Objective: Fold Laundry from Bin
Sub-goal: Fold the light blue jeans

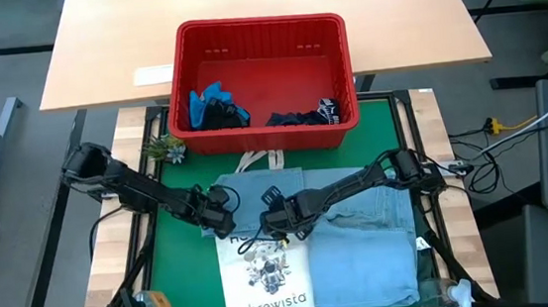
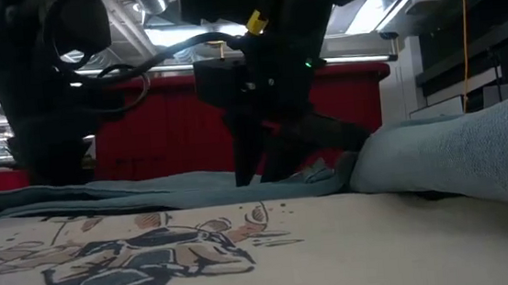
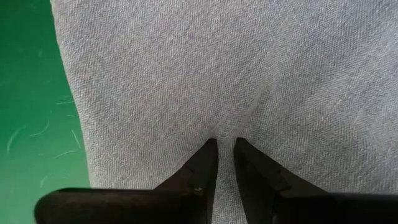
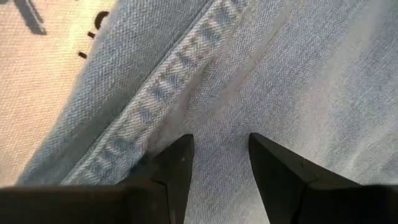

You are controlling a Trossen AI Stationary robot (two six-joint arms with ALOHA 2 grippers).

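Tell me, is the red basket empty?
Not empty. The red basket holds a bright blue garment and a dark one.

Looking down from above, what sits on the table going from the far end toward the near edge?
Red bin → white tote bag's handles → the two grippers on the denim shirt → the tote's "brewista" print.

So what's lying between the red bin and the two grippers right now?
In the high view, the tote bag's handles and the denim shirt's far edge on the green mat.
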